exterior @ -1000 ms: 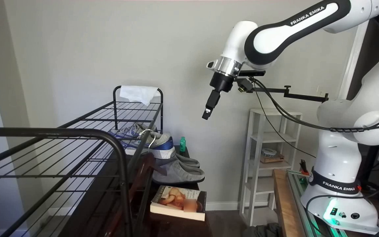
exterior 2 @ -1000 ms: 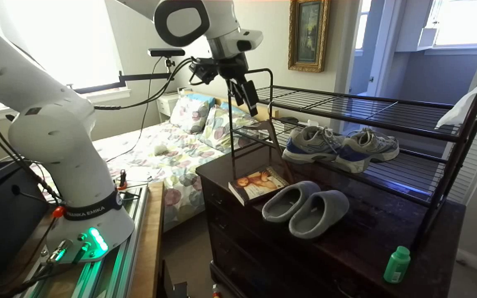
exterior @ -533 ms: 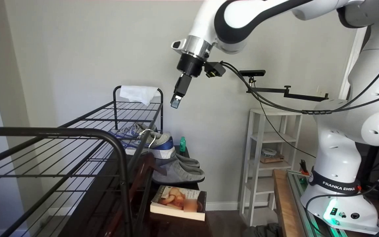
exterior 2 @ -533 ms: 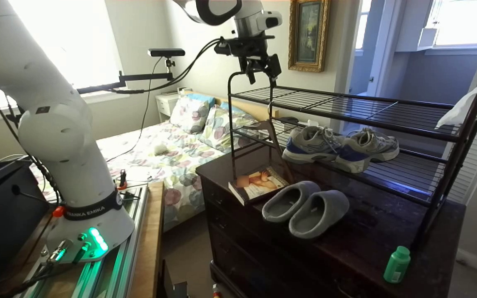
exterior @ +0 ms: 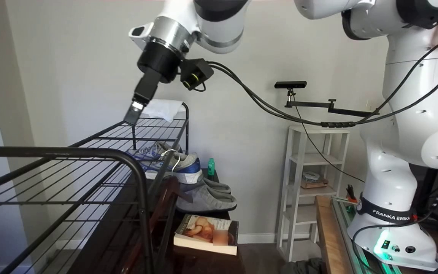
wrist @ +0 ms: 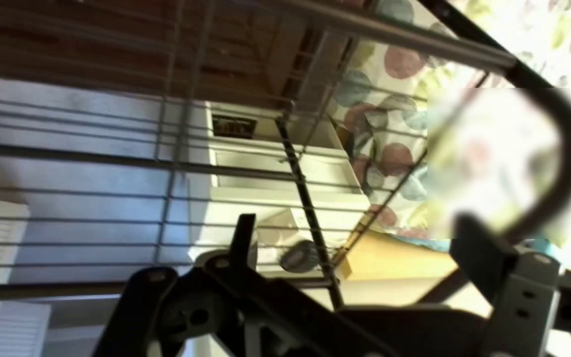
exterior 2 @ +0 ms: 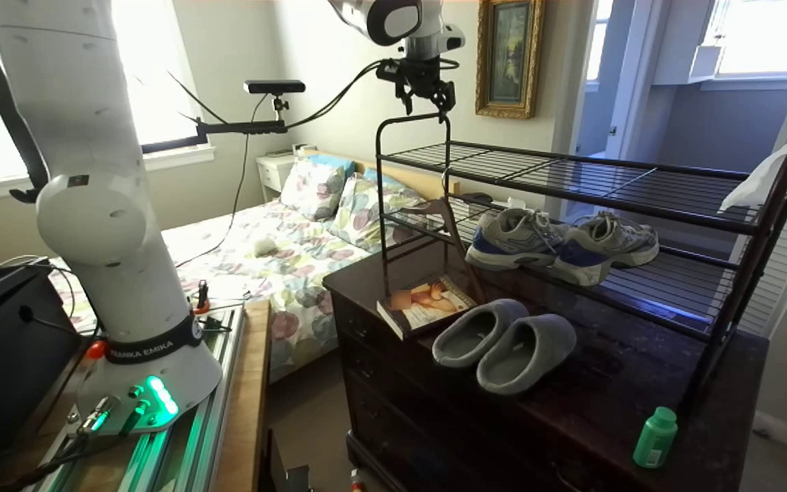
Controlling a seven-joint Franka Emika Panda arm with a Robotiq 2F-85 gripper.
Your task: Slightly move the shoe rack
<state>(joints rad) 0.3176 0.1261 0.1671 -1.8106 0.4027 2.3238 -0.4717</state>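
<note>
Black metal tubing and thin wires make up the shoe rack [exterior 2: 571, 193], which we see standing on a dark dresser [exterior 2: 626, 383] in both exterior views. Grey-and-blue sneakers [exterior 2: 516, 239] fill part of its lower shelf, and a white cloth [exterior: 162, 108] drapes over the end bar away from the bed [exterior 2: 298, 253]. Near the opposite end a wooden hanger [exterior 2: 458, 239] hangs at the front rail. Along the dresser's front we find a book [exterior 2: 427, 304], then a pair of grey slippers [exterior 2: 547, 342] just beside it, and a green bottle [exterior 2: 654, 437] well apart at the far corner.

Above all this, the arm [exterior: 219, 30] reaches across from its wooden table [exterior 2: 248, 383], wrist high and tilted. Its gripper [wrist: 358, 225] slants down over the rack's bed-side end, fingers spread apart. With the wrist view blurred, we can't say for sure whether a fingertip touches the end bar.
</note>
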